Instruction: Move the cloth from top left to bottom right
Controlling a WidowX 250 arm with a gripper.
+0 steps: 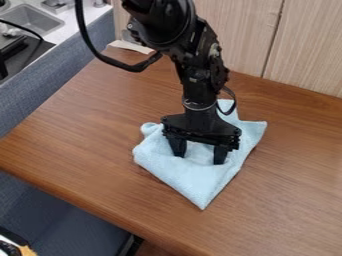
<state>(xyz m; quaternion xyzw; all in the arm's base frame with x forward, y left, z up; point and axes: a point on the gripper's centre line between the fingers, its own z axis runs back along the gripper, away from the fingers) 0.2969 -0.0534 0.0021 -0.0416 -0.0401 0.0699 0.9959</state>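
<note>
Gripper [199,159]: black, two-fingered, jaws spread well apart, with part of the cloth lying between them and nothing visibly pinched; tips directed down at the fabric, one toward the left of the view, the other toward the right and slightly lower in it. Wrist: upright or nearly so, above the cloth's middle, its broad crosspiece running left to right with a slight drop toward the right. Arm [194,75]: black, jointed, entering at the top edge left of centre, slanting down and rightward, then hanging almost straight to the gripper. Cloth [197,180]: one, light blue, rumpled, near the centre of the view on the table, partly covered by the gripper; long axis roughly top to bottom, the lower end slightly left of the upper; one sharp corner pointing to the bottom edge, another to the right, an upper one behind the wrist, the left side folded and rounded. Table [87,150]: brown, wood-grained, set at an angle. Cable [101,54]: black, looping left of the arm. Pale strip [131,47]: by the table's far edge. Panelling [244,35]: light wood, behind the table. Partition [70,67]: blue-grey, along the upper left. Sink [33,20]: grey, in the top-left corner.
</note>
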